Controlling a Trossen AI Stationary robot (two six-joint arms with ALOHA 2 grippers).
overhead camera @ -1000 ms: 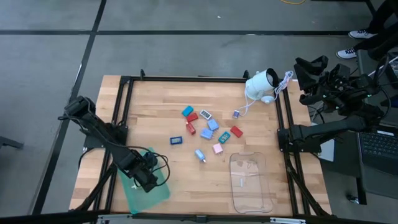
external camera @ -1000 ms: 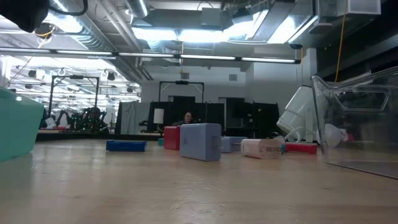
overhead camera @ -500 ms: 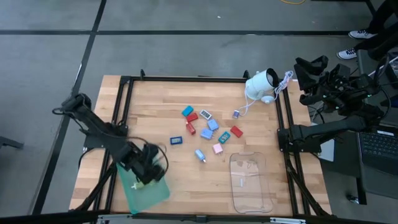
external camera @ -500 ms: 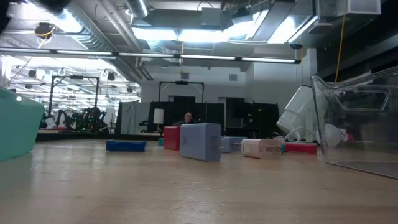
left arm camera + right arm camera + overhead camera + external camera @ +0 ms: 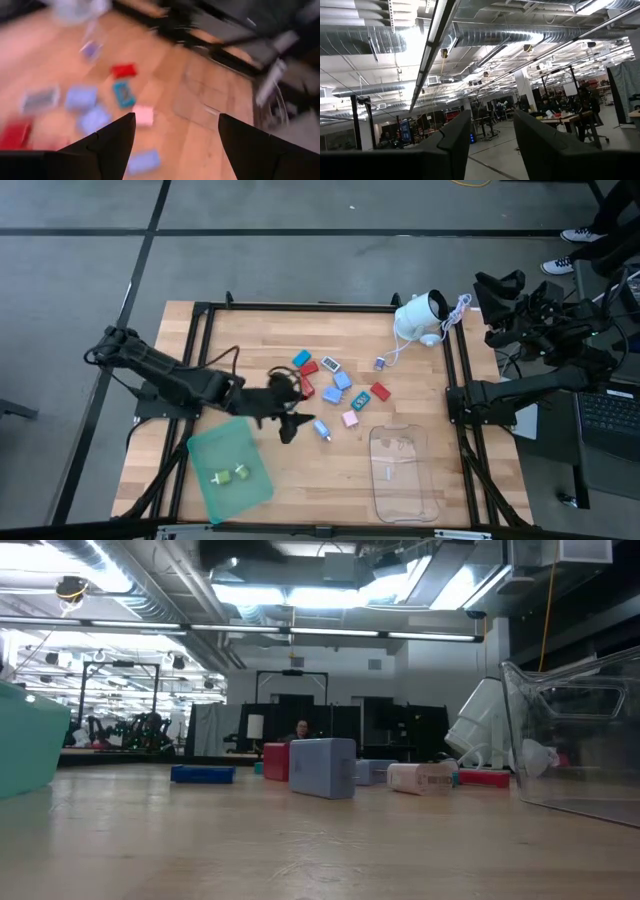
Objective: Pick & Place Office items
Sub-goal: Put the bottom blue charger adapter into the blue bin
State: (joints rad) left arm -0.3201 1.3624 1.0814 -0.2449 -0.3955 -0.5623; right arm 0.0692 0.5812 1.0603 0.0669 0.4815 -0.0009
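Bench (image 5: pixel 240 340) first: my left pincer (image 5: pixel 291 423) hangs spread beside the office items (image 5: pixel 331 387); right pincer (image 5: pixel 487 145) spread, off-bench

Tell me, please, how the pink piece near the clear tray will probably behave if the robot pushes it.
The pink piece looks like a flat little block lying on the wooden table, so it should slide, not roll. It seems very small, so probably light and easily knocked aside. A teal piece lies close by and may get bumped.
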